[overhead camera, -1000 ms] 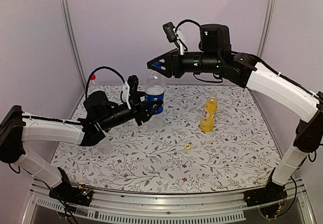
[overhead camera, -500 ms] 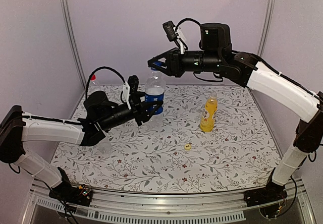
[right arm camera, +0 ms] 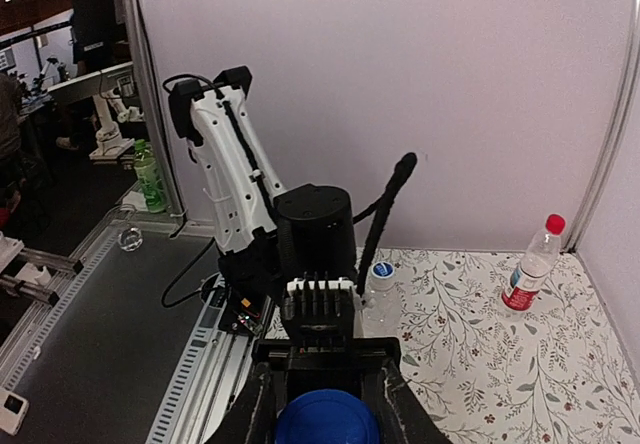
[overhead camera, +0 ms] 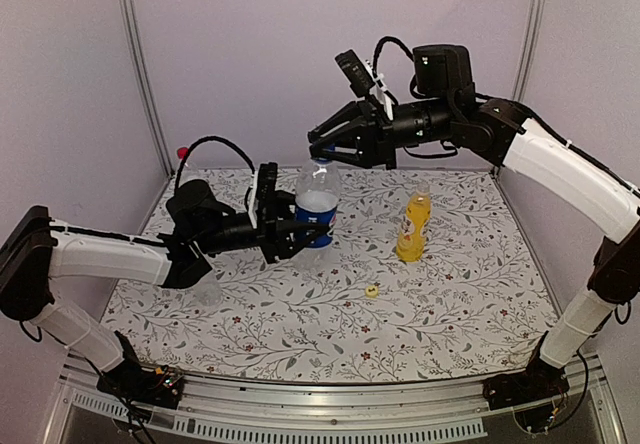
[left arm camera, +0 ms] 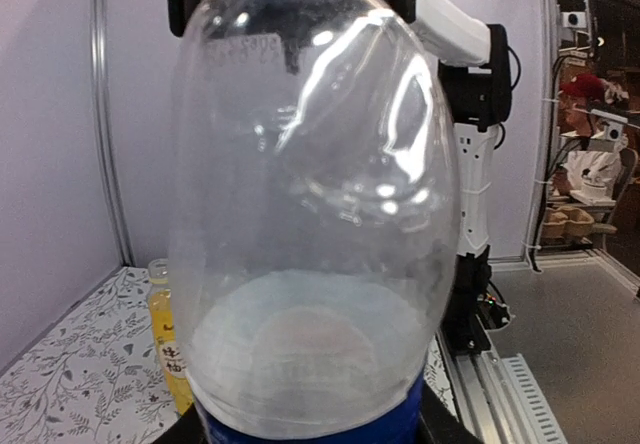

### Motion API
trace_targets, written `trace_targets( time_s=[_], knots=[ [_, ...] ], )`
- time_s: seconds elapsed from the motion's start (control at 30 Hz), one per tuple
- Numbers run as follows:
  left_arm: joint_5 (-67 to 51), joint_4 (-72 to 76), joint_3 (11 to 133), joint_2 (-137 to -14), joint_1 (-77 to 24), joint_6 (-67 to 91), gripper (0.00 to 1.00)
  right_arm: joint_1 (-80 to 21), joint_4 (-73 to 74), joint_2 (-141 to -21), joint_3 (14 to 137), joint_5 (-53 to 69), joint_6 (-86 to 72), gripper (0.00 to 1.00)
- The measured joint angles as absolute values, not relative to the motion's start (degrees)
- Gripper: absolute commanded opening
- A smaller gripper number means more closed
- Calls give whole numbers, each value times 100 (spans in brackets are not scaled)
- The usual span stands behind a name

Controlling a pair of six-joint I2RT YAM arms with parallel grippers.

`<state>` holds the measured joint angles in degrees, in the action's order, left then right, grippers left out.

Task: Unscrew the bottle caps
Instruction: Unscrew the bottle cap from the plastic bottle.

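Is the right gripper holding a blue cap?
Yes, the right wrist view shows the right gripper shut on a blue cap.

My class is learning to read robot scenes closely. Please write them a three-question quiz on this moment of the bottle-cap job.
1. True or false: the left gripper holds the blue-label bottle by its body.
2. What does the right gripper clamp? A) a blue cap B) a red cap C) nothing
3. Where does the loose yellow cap lie, relative to the yellow bottle?

Key: 1 true. 2 A. 3 On the table, apart from the bottle, nearer the arm bases and to its left.
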<state>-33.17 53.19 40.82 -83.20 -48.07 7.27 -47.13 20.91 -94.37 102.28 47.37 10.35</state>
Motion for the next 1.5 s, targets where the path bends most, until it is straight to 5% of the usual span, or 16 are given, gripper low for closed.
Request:
trace_targets(
  time_s=[0.23, 0.57, 1.1, 1.5],
  knots=[
    [-4464, 5612, 4202, -8626, -4748, 1181, 41, -4582, 2578, -9421, 10235, 5756, 1756, 30],
    [-3885, 5194, 4423, -8582, -4737, 1098, 42, -4423, 2635, -9424, 10237, 5404, 1632, 88],
    [-1328, 3660, 4753, -8475, -4934, 727, 43, -4418, 1782, -9135, 10136, 2115, -554, 88],
    [-825, 3474, 4755, -8385, -4956, 596, 42, -4532, 1656, -9321, 10106, 1485, -1367, 85]
  ],
)
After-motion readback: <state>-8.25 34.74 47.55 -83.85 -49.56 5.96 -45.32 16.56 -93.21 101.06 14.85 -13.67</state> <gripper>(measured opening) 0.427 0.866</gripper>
